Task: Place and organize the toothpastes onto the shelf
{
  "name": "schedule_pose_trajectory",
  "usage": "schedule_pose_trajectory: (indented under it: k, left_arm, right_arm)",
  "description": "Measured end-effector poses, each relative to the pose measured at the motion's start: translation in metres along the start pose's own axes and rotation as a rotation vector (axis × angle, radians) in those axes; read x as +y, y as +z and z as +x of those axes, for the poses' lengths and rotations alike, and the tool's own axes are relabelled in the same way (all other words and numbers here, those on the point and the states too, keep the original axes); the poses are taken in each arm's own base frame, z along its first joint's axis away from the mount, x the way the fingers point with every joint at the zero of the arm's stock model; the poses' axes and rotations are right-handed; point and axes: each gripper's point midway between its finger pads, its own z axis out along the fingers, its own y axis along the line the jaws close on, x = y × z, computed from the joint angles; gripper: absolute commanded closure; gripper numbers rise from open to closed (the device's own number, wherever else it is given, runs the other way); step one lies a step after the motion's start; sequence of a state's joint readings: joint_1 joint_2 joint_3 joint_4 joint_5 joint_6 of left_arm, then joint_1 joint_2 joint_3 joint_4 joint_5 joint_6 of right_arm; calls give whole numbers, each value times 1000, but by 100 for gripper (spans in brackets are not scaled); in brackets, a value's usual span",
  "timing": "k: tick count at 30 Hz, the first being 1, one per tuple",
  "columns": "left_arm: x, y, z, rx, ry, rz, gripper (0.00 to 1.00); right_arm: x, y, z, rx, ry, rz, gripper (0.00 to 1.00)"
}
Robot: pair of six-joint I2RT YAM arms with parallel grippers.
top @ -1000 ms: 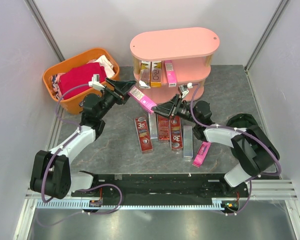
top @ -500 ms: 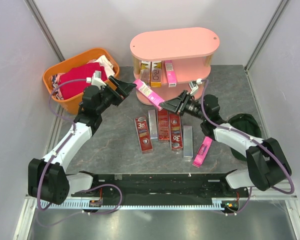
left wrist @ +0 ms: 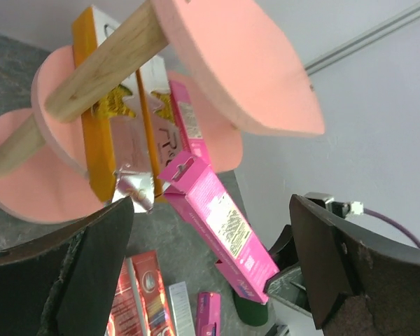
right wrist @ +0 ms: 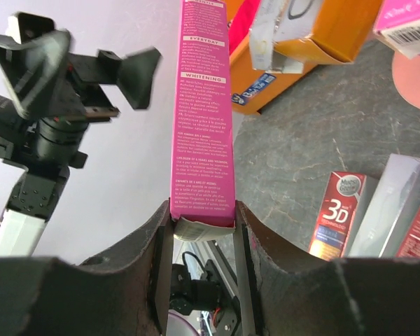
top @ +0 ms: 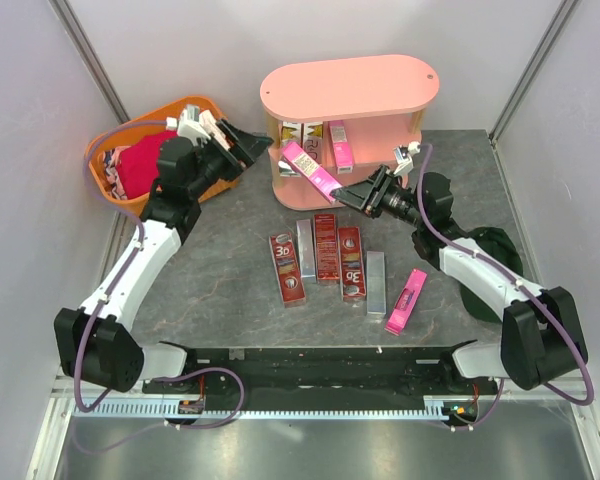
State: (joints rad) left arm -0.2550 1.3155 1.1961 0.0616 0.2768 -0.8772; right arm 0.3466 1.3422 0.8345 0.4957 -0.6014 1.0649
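My right gripper (top: 346, 193) is shut on the bottom end of a bright pink toothpaste carton (top: 309, 170), which slants up-left in front of the pink shelf (top: 350, 88). In the right wrist view the carton (right wrist: 203, 105) runs straight up from between the fingers (right wrist: 203, 217). My left gripper (top: 252, 150) is open and holds nothing, just left of the shelf; its wrist view shows the carton (left wrist: 220, 224) beyond the fingers. Three toothpastes (top: 312, 148) stand on the middle tier. Several red, silver and pink cartons (top: 327, 258) lie on the table.
An orange basket (top: 165, 107) with a red cloth (top: 130, 165) sits at the back left, under my left arm. A dark green round pad (top: 490, 250) lies beside my right arm. Light walls close in the table on three sides.
My right gripper has carried the pink carton back and up toward the shelf. My left gripper has drawn away from the carton toward the basket and opened wider.
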Motion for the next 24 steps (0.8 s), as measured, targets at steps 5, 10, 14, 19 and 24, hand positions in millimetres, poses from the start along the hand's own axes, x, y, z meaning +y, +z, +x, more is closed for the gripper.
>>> schedule_pose_trajectory:
  k: [5, 10, 14, 19, 24]
  left_arm:
    - [41, -3, 39, 96, -32, -89, 1]
    - [47, -6, 45, 114, -21, -102, 1]
    - [47, -11, 47, 115, -14, -101, 1]
    - [48, -11, 48, 118, -12, -103, 1]
    - [49, -12, 49, 121, -10, -104, 1]
  right_arm:
    - [-7, 2, -1, 12, 7, 28, 91]
    - [-2, 8, -10, 10, 2, 22, 91]
    - [2, 12, -18, 2, -7, 12, 91]
    - [-1, 17, -38, -32, -17, 25, 91]
    - [-12, 16, -68, -110, -28, 70, 92]
